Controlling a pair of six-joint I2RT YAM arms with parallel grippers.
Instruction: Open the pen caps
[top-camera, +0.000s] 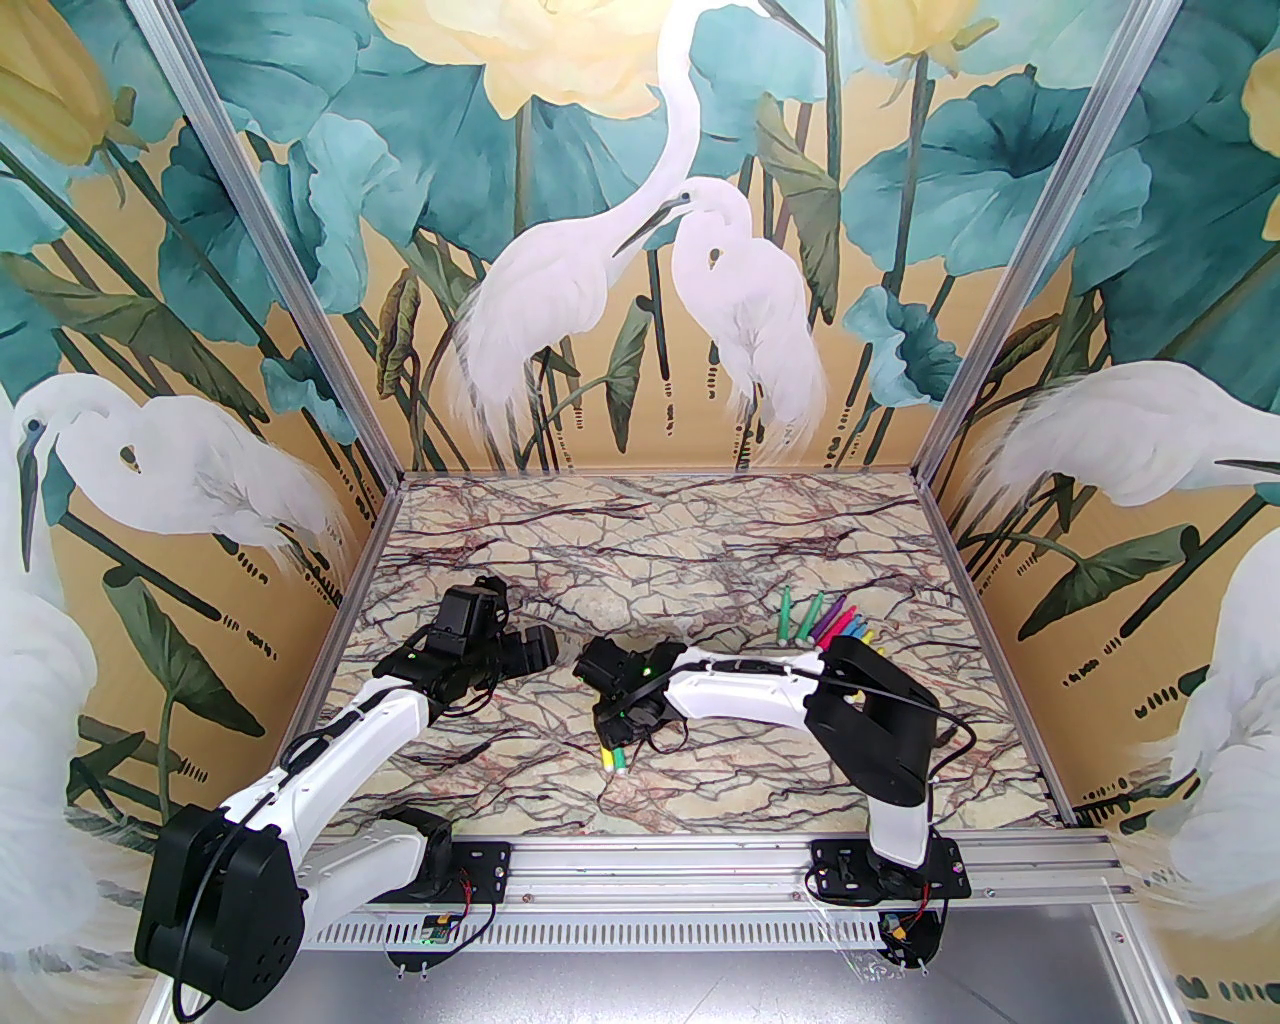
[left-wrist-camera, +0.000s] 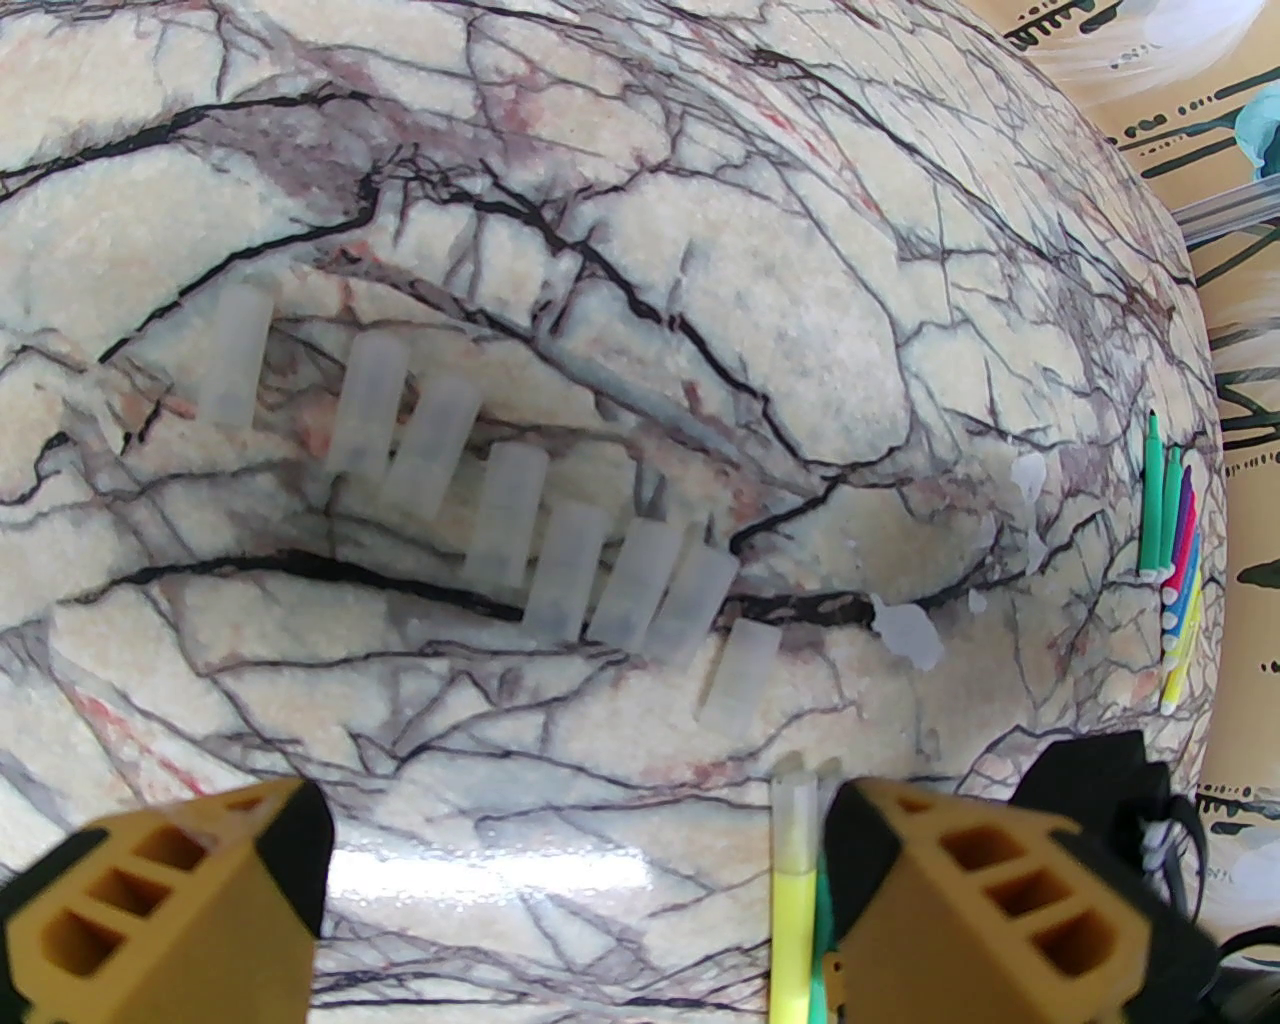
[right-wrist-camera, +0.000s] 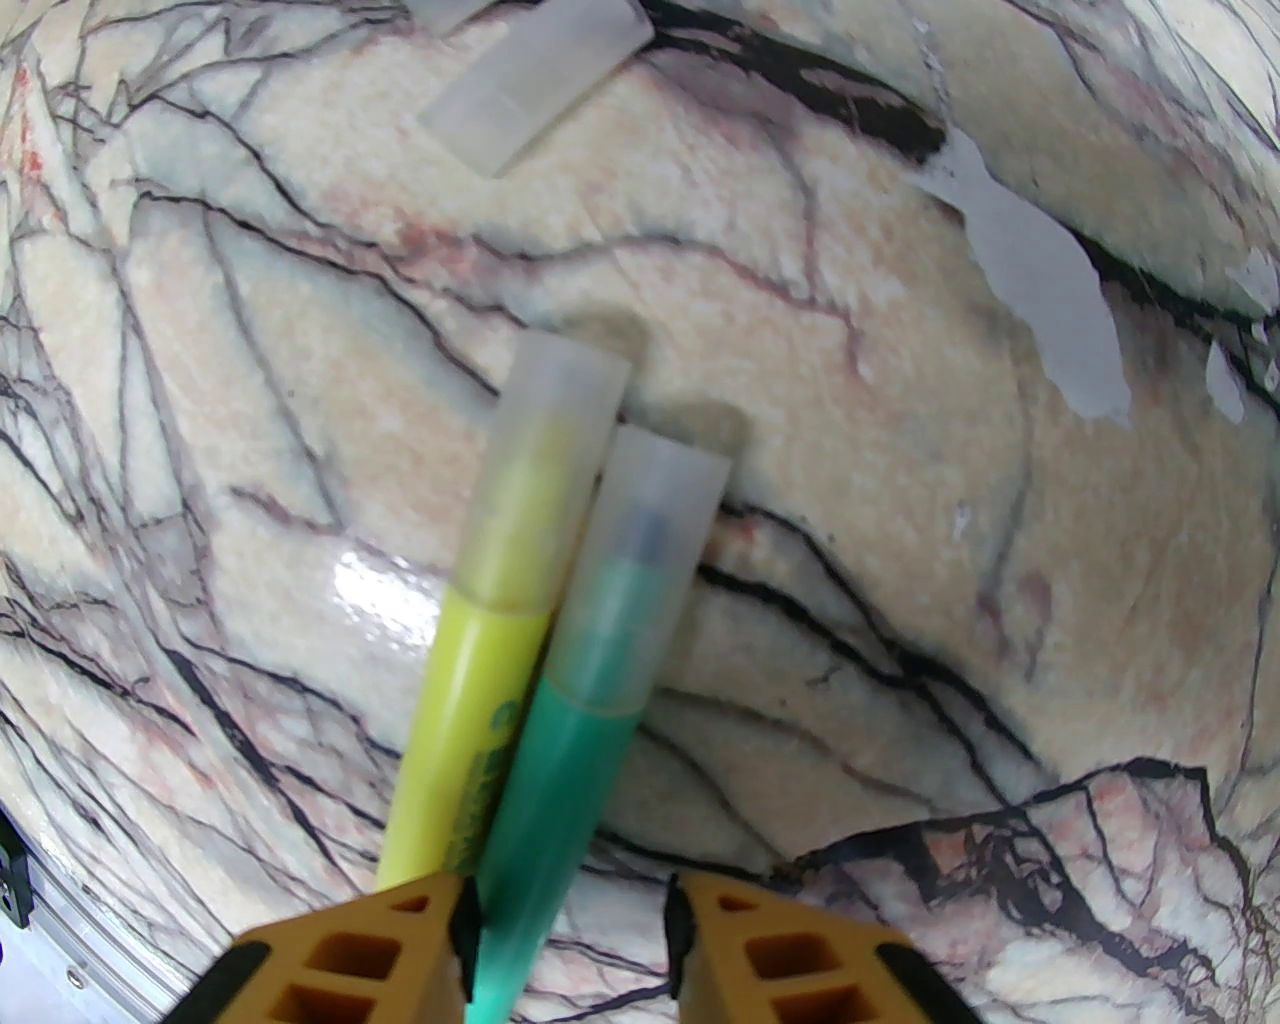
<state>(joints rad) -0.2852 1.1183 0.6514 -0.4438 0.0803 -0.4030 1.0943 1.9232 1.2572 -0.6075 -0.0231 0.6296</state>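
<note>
A yellow pen and a teal pen lie side by side, each still wearing its clear pen cap. My right gripper stands over their rear ends. The teal barrel is between the jaws against the left finger, with a gap to the right finger; the yellow barrel runs past the left finger. Their ends poke out under this gripper. My left gripper is open and holds nothing; the yellow pen's cap is beside its right finger. Several loose pen caps lie in a row ahead.
Several uncapped pens lie in a bunch at the back right of the marble table, also visible at the right edge of the left wrist view. One loose cap lies just beyond the two capped pens. White scuffed patches mark the marble.
</note>
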